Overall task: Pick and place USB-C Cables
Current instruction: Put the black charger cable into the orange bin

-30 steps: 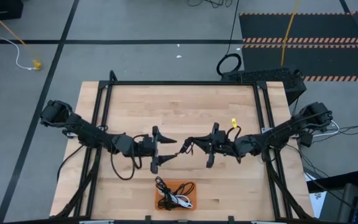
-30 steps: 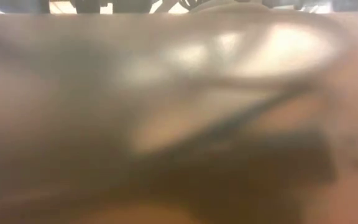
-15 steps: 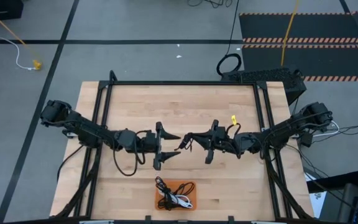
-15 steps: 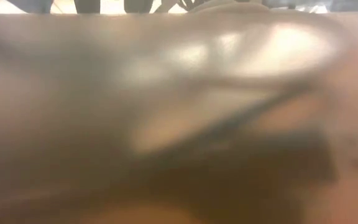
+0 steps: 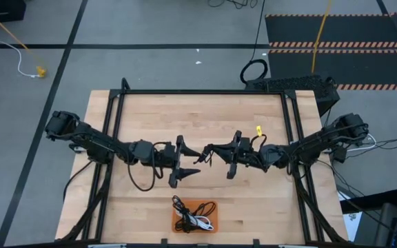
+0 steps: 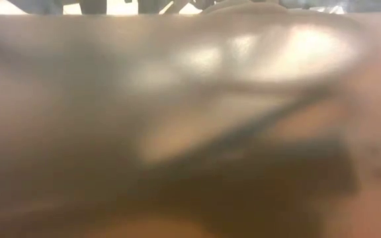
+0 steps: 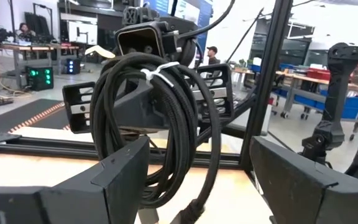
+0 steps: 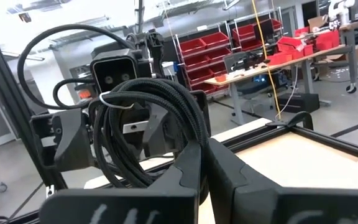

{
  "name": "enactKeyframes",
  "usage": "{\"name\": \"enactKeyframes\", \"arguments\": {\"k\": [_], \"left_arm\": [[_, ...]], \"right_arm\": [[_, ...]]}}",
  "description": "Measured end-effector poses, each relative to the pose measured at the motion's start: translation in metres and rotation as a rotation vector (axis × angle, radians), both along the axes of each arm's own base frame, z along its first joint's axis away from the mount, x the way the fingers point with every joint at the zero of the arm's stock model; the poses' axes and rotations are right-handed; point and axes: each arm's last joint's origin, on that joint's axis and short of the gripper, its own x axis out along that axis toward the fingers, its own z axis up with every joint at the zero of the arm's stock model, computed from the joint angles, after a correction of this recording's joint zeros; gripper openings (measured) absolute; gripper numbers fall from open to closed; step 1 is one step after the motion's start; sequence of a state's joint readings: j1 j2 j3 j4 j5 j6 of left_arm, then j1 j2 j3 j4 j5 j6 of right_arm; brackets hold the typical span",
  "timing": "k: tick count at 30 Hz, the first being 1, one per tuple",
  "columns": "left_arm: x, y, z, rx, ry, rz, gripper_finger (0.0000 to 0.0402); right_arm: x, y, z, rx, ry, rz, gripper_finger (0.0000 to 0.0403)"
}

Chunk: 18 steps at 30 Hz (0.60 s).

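One black USB-C cable (image 5: 204, 157), a coil bound by a white tie (image 7: 160, 70), hangs above the middle of the table in my right gripper (image 5: 211, 151), which is shut on it. My left gripper (image 5: 190, 160) faces it from the table's left, open. In the left wrist view the coil (image 7: 166, 124) stands between the wide-open fingers (image 7: 123, 174), close to one; whether it touches I cannot tell. Other cable bundles (image 5: 188, 212), black and one white (image 5: 200, 221), lie in the orange tray (image 5: 207, 225) at the near edge. My right gripper pinches the coil's strands (image 8: 188, 146) between its two fingers (image 8: 244, 180), coming level from the table's right. The coil (image 8: 148, 124) is lifted clear of the table and stands upright, with its loops hanging below the hold (image 7: 166, 193).
A black frame (image 5: 205, 91) runs along the table's far and side edges. A larger black cable ring (image 5: 253, 71) and a yellow cord (image 5: 320, 34) lie on the floor beyond. The low view shows only a blurred brown surface (image 6: 190, 132).
My left gripper has moved toward the table's right, closing in on the cable held by my right gripper, with its fingers staying open. The cable has stayed lifted in the right gripper.
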<state>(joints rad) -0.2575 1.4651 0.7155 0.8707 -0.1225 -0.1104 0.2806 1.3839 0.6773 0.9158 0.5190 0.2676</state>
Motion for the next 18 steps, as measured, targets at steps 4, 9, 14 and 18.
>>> {"name": "enactKeyframes", "arguments": {"k": [4, 9, 14, 18], "left_arm": [[0.0002, 0.0009, 0.0001, -0.004, -0.001, 0.002, 0.0280], [0.0003, 0.0012, 0.0001, -0.016, 0.001, 0.002, 0.0280], [0.0004, 0.0011, -0.0001, -0.030, 0.006, -0.001, 0.0255], [0.0004, 0.0011, -0.0003, -0.043, 0.010, -0.005, 0.0193]], "right_arm": [[0.0004, 0.0002, -0.0007, 0.006, 0.001, 0.002, 0.0000], [0.0004, 0.0002, -0.0005, 0.007, 0.000, 0.002, 0.0000], [0.0004, 0.0001, -0.0005, 0.007, 0.000, 0.002, 0.0000], [0.0004, 0.0002, -0.0005, 0.007, 0.000, 0.002, 0.0000]]}}
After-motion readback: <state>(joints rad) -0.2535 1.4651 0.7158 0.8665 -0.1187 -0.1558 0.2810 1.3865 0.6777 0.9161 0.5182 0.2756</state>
